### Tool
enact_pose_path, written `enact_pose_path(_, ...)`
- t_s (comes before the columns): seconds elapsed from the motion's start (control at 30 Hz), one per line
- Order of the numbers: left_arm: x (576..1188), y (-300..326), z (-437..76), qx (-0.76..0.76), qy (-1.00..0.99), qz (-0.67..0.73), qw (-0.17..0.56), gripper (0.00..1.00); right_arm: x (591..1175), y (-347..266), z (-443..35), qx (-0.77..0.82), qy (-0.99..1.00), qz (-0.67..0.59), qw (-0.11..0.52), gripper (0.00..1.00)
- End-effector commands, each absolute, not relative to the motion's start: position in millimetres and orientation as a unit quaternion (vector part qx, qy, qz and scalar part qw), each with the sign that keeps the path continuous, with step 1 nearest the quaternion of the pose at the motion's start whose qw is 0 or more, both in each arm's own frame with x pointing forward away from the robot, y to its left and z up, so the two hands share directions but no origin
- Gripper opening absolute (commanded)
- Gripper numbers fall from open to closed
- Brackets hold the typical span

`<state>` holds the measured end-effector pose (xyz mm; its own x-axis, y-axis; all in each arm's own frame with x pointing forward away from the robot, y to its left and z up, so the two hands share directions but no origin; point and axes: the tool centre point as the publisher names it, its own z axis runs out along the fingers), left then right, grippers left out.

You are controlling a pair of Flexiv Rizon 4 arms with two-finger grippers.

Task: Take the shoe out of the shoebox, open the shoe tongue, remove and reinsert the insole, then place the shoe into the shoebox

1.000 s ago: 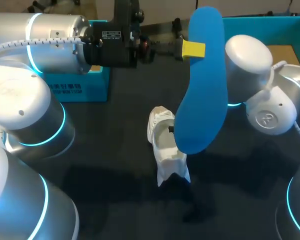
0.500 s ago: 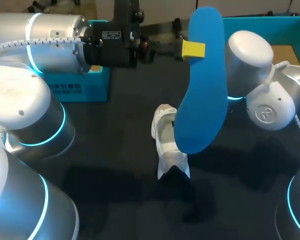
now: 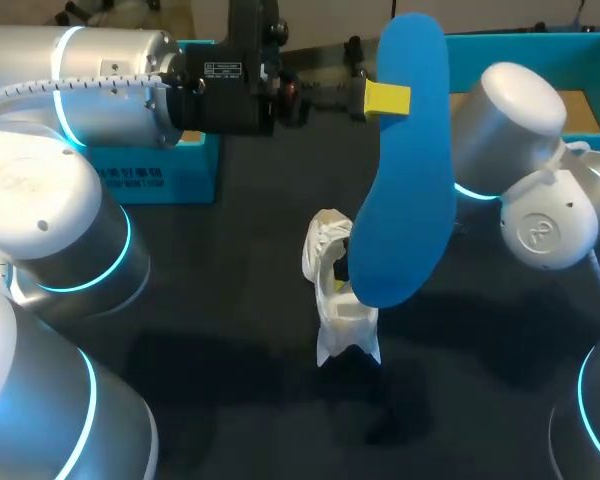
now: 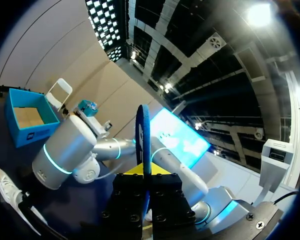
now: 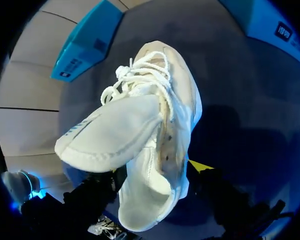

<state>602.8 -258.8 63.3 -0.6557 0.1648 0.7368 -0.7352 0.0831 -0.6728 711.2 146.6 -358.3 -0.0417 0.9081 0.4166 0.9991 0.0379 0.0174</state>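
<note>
The white lace-up shoe (image 3: 320,245) (image 5: 155,125) is out of its box and lies flat on its sole near the middle of the dark table (image 3: 230,300). In the right wrist view its wide padded tongue (image 5: 115,132) is folded out to one side, away from the opening, with the white laces (image 5: 135,75) bunched above it. The right gripper (image 5: 155,175) pinches the heel end of the shoe, one finger against each side, with a yellow tip showing beside the heel. In the head view those fingers are hidden behind the bright blue foam insole (image 3: 410,180) (image 4: 143,135). The insole hangs upright in the air above the shoe, clear of the table, its lower end overlapping the shoe in the head view. The left gripper (image 3: 395,98) (image 4: 145,172) is clamped on the insole near its upper end, and the left wrist view shows it edge-on between the two fingers, rising straight ahead of them. The left arm (image 3: 80,80) comes in high from the left and the right arm (image 3: 520,140) (image 4: 65,150) bends in low from the right. The open teal cardboard shoebox (image 3: 520,40) (image 4: 20,132) sits at the far right corner behind the right arm, brown floor showing. A second teal cardboard box (image 3: 150,175) (image 5: 85,42) lies at the far left, under the left arm and well apart from the shoe.
</note>
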Motion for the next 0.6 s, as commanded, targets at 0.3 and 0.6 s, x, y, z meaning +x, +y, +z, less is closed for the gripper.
enact_pose_path(0.3,602.1,-258.2,62.4,0.221,-0.646,0.64,0.351,0.0,706.1,140.1,-356.8,-0.676,-0.703,-0.161,0.149,1.0)
enact_pose_path(0.6,602.1,-258.2,62.4,0.221,-0.646,0.64,0.351,0.0,705.6,124.0,-341.0,-0.663,-0.691,-0.217,0.187,1.0)
